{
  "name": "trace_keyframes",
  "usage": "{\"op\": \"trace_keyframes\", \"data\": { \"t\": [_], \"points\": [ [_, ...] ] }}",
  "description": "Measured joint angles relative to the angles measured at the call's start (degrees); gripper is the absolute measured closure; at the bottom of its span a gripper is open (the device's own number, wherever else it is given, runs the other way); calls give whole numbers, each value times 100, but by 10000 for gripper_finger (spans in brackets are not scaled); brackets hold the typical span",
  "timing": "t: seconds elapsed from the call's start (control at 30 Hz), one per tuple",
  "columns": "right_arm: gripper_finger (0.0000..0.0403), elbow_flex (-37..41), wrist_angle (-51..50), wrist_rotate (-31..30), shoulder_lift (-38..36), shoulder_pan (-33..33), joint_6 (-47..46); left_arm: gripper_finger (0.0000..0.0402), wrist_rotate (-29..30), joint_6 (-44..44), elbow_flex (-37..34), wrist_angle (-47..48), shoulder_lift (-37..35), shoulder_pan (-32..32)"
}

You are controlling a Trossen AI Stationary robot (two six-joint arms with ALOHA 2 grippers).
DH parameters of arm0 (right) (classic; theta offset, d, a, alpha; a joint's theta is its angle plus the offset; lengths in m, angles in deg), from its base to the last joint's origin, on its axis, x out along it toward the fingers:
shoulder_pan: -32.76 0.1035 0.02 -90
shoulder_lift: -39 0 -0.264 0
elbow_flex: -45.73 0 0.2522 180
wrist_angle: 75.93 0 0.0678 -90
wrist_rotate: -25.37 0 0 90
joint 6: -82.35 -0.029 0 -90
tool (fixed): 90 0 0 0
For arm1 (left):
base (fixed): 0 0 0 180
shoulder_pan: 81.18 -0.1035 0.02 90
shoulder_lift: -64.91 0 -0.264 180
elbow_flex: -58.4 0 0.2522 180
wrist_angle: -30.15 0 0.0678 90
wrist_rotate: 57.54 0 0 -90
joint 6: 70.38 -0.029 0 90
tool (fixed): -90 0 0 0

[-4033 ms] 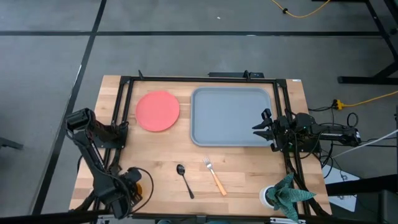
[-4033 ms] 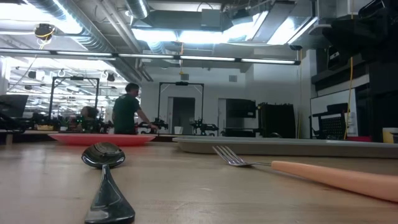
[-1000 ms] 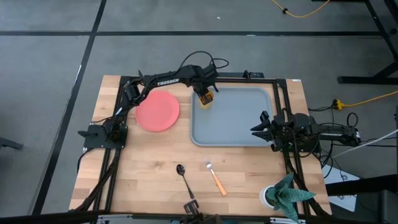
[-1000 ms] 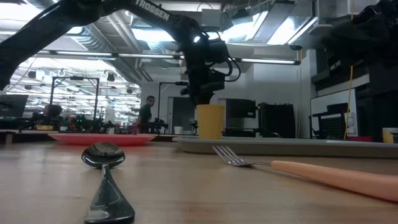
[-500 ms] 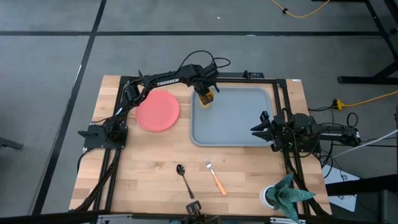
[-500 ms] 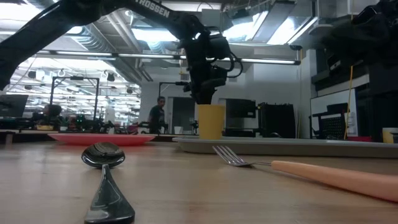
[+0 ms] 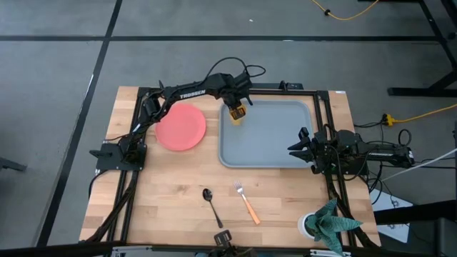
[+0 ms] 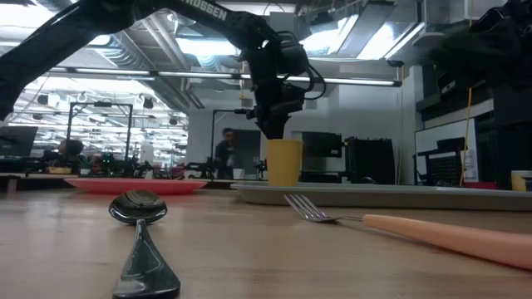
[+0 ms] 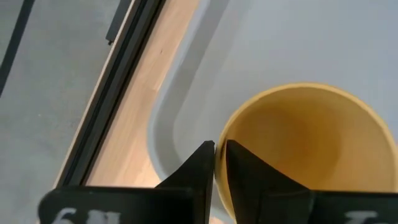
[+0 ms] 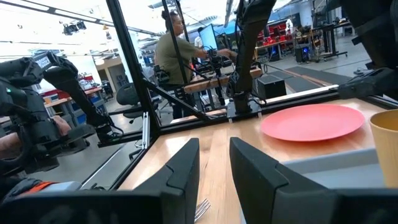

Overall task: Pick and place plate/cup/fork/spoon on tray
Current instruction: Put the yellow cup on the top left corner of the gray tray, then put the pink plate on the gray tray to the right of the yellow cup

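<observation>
The yellow cup (image 7: 238, 113) is at the far left corner of the grey-blue tray (image 7: 265, 150), upright, with my left gripper (image 7: 236, 108) shut on its rim from above. In the low view the tray's rim hides the base of the cup (image 8: 284, 162). The coral-red plate (image 7: 181, 127) lies flat on the table left of the tray. The dark spoon (image 7: 211, 204) and the orange-handled fork (image 7: 247, 202) lie on the wood nearer the front edge. My right gripper (image 7: 294, 148) waits open at the tray's right edge, holding nothing. My left gripper pinches the cup's rim (image 9: 219, 134) on the side toward the tray's far left corner, one finger inside the cup and one outside. The fingers come from above, slanting down. The cup stays upright; whether its base rests on the tray I cannot tell.
A black frame (image 7: 143, 135) runs along the table's edges. A white pot with a green plant (image 7: 327, 221) stands at the near right corner. A person (image 8: 226, 154) moves in the room behind the table. Bare wood lies between the plate and the spoon.
</observation>
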Motion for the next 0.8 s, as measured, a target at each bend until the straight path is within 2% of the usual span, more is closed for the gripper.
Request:
{"op": "trace_keyframes", "data": {
  "t": [0.37, 0.8],
  "points": [
    [309, -2, -183, 0, 0, -1, 0, 365, -2, 0, 0, 3, -12, 4],
    [309, -2, -224, -2, -2, 0, -8, 365, -93, -305, 9, 139, -486, 0]
  ]
}}
